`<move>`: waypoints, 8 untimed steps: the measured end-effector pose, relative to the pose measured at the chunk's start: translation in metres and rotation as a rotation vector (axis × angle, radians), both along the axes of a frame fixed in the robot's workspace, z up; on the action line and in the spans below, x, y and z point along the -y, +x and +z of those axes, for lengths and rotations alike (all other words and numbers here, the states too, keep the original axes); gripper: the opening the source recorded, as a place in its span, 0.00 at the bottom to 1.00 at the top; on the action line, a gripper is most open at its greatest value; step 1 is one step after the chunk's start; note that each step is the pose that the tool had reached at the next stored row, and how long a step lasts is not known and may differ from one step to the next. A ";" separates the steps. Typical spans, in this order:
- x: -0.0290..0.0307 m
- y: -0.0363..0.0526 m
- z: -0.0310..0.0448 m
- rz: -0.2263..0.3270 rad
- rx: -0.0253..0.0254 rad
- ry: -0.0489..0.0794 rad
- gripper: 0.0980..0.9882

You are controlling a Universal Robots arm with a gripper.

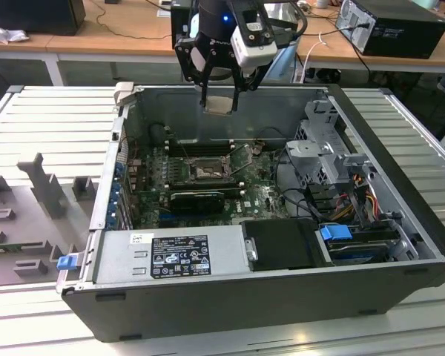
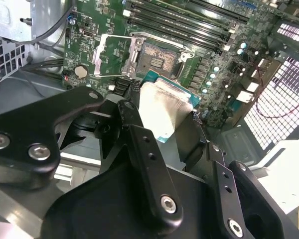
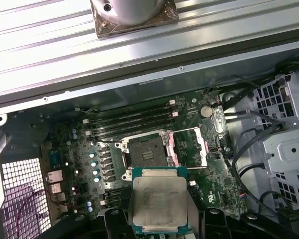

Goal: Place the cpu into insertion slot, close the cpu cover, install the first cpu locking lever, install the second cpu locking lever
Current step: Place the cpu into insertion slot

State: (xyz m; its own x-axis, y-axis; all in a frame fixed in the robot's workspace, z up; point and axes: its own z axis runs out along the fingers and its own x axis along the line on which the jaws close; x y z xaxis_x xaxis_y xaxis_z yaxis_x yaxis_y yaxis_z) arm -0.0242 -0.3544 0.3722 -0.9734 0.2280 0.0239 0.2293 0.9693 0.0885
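My gripper [image 1: 219,104] is shut on the cpu [image 1: 220,104], a small pale silver square chip with a green edge, held flat between the two dark fingers. It hangs above the open computer case, near the far wall. In both wrist views the cpu [image 3: 158,201] [image 2: 164,107] sits just short of the insertion slot [image 3: 147,149] [image 2: 157,55], not over it. The slot [image 1: 205,171] has a dark bare centre and a silvery rim on the green motherboard. The cpu cover [image 3: 189,147] [image 2: 112,54] is swung open beside the slot.
Long black RAM slots [image 3: 129,122] run beside the socket. A drive cage [image 1: 322,159] and bundled cables [image 1: 360,196] fill the case at the exterior view's right. The power supply [image 1: 170,256] lies along the near wall. Grey fixtures [image 1: 48,185] stand on the slatted table.
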 end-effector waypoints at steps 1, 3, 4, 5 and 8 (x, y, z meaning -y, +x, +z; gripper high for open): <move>0.0000 0.0000 0.0000 -0.003 0.0000 0.000 0.48; 0.0000 0.0000 0.0000 -0.007 0.0000 0.000 0.48; 0.0000 0.0000 0.0000 -0.008 0.0000 0.000 0.48; 0.0000 0.0000 0.0000 -0.011 0.0000 0.000 0.48; 0.0000 0.0000 0.0000 -0.017 0.0000 0.000 0.48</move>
